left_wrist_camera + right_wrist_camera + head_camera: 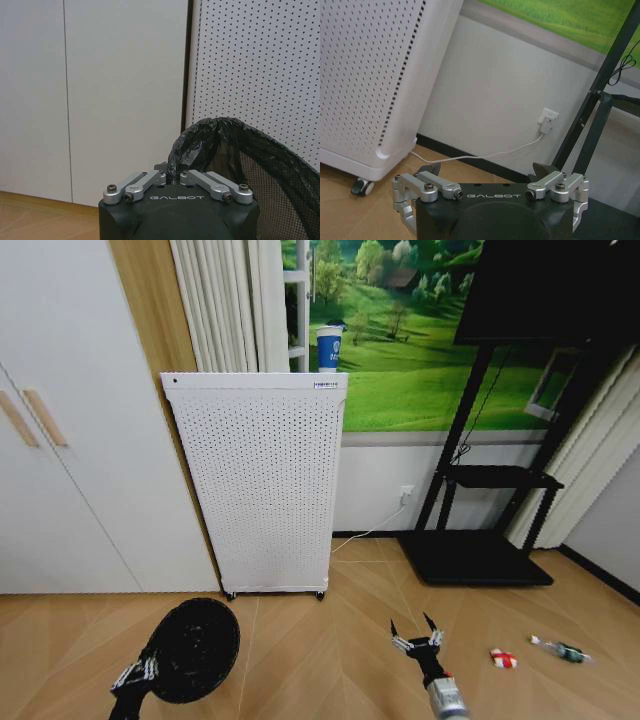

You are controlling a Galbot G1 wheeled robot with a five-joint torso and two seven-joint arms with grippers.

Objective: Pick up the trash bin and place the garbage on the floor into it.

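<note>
Head view: nearest you, the left gripper [137, 672] holds the trash bin [193, 649] by its rim, tipped so the mouth faces the camera; the right gripper [417, 631] hangs with fingers spread and empty. You see a red-and-white wrapper [503, 658] and a green-and-white bottle [563, 650] on the floor [330, 640], well apart from the bin. The right gripper may nudge the small wrapper away instead of catching it.

Left wrist view: the fingers [150, 179] pinch the rim and bag liner [200, 145]; you risk the thin, slick liner slipping and the bin dropping.

Right wrist view: open fingers [432, 181] hover near the white perforated appliance [365, 85] and its power cord [485, 154]; a careless swing could snag either.
</note>
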